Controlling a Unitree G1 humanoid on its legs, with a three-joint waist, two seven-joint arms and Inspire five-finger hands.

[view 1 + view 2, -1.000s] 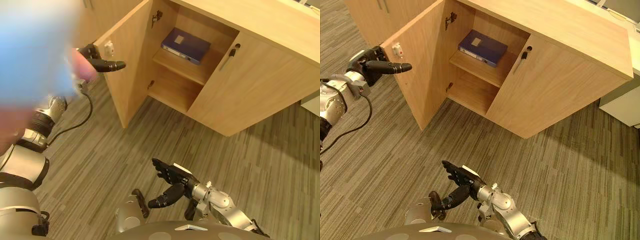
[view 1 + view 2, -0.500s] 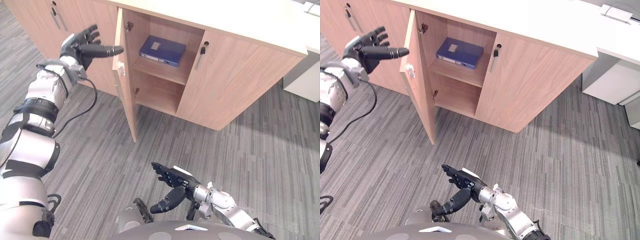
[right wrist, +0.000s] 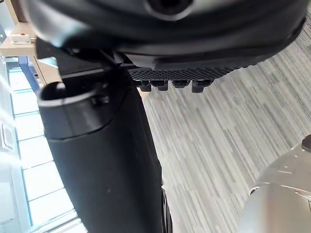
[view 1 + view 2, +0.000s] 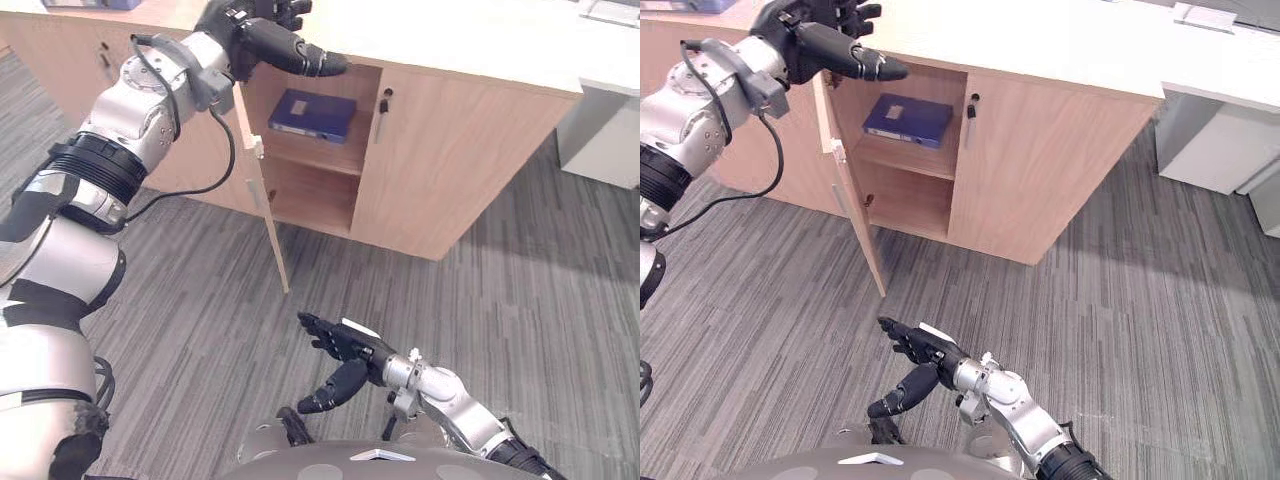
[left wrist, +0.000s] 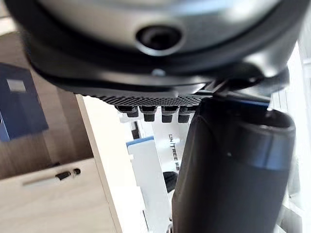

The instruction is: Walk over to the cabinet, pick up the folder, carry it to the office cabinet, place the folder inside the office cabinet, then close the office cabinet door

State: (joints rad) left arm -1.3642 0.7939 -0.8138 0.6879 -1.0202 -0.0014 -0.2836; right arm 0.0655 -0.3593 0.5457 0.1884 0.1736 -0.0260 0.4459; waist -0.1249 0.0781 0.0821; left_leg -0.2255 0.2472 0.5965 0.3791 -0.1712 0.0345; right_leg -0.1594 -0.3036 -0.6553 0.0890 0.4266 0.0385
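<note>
A blue folder (image 4: 312, 112) lies flat on the upper shelf of the wooden office cabinet (image 4: 460, 150); it also shows in the left wrist view (image 5: 17, 104). The cabinet's left door (image 4: 262, 190) stands open, seen nearly edge-on. My left hand (image 4: 262, 35) is raised over the door's top edge, in front of the cabinet's top, open with straight fingers and the thumb pointing right. It holds nothing. My right hand (image 4: 930, 348) hangs low over the floor, open and empty, far from the cabinet.
The cabinet's right door (image 4: 1040, 170) is closed and bears a dark handle (image 4: 971, 105). More wooden doors (image 4: 60, 70) continue to the left. A white unit (image 4: 1210, 140) stands to the right. Grey striped carpet (image 4: 1140, 320) lies between me and the cabinet.
The view has shifted, so the camera has moved. My left hand has gone from the door's outer side to above its top edge. The folder stays on the shelf; the right hand keeps its pose.
</note>
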